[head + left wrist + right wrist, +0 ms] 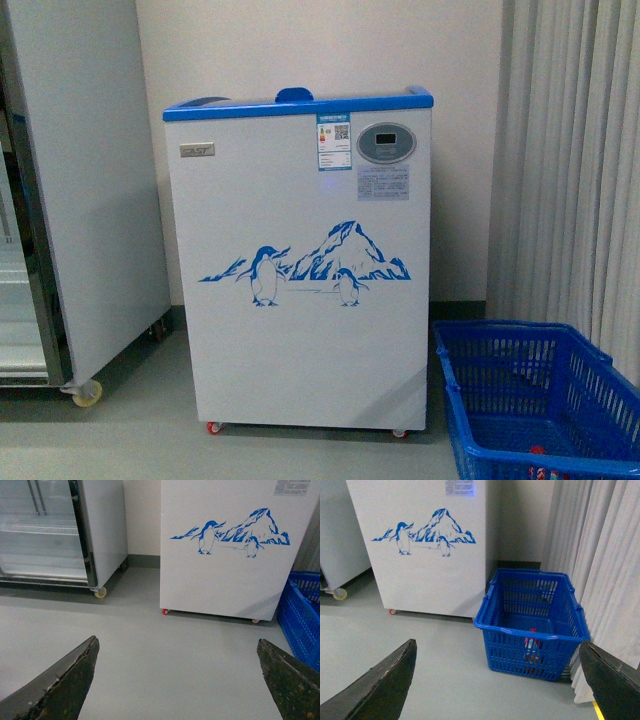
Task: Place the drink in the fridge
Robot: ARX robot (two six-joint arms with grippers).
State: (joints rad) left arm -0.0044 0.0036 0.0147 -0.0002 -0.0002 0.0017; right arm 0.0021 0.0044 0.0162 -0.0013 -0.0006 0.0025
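white penguin-decal fridge (300, 270) on castors on the floor, blue basket (520, 630) just beside its right side, drink (532, 644) inside the basket, red showing through mesh, left hand (176, 640) wide and empty, right hand (496, 642) wide, empty, grey upright cabinet (90, 180) at left

Chest coolers: one fridge (300, 330) stood there.
Upright cabinets: one cabinet (90, 180) showed.
Baskets: one blue plastic basket (530, 632) was seen.
Bottles: one drink (533, 645) could be made out.
Decal penguins: two, a larger penguin (264, 277) and a smaller penguin (348, 287).
Claws: two, the left claw (176, 640) and the right claw (496, 642).
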